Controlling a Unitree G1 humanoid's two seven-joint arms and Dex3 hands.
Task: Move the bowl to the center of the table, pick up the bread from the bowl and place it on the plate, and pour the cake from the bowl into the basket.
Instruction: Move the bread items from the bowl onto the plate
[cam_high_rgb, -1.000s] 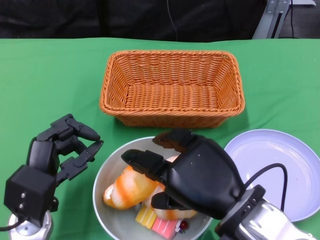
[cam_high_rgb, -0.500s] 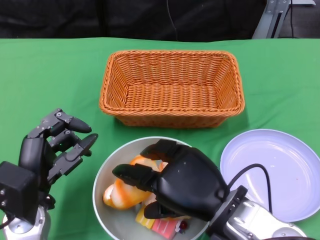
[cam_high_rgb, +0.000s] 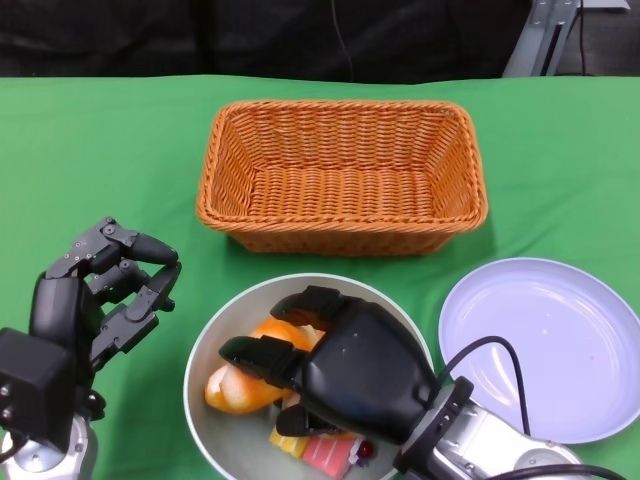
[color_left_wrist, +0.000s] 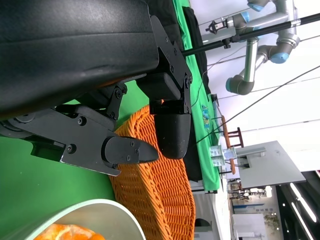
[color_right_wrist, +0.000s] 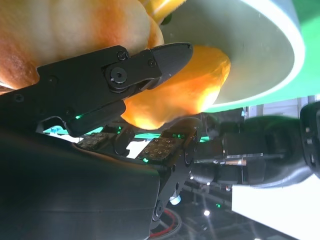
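Your right hand (cam_high_rgb: 335, 365) is inside the smooth grey bowl (cam_high_rgb: 205, 350), fingers still open around the glossy orange bread (cam_high_rgb: 235, 390) (cake (cam_high_rgb: 325, 455) beside it). Your left hand (cam_high_rgb: 100, 290) hangs released over bare green cloth. The woven basket (cam_high_rgb: 342, 175) and pale round plate (cam_high_rgb: 545, 345) lie apart.

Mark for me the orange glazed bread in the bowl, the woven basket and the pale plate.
Orange glazed bread roll (cam_high_rgb: 232, 388), head view, on its exposed end left of the fingers.
Orange woven wicker basket (cam_high_rgb: 340, 183), head view, on its bare inside floor.
Pale lilac round plate (cam_high_rgb: 545, 345), head view, on its bare middle.
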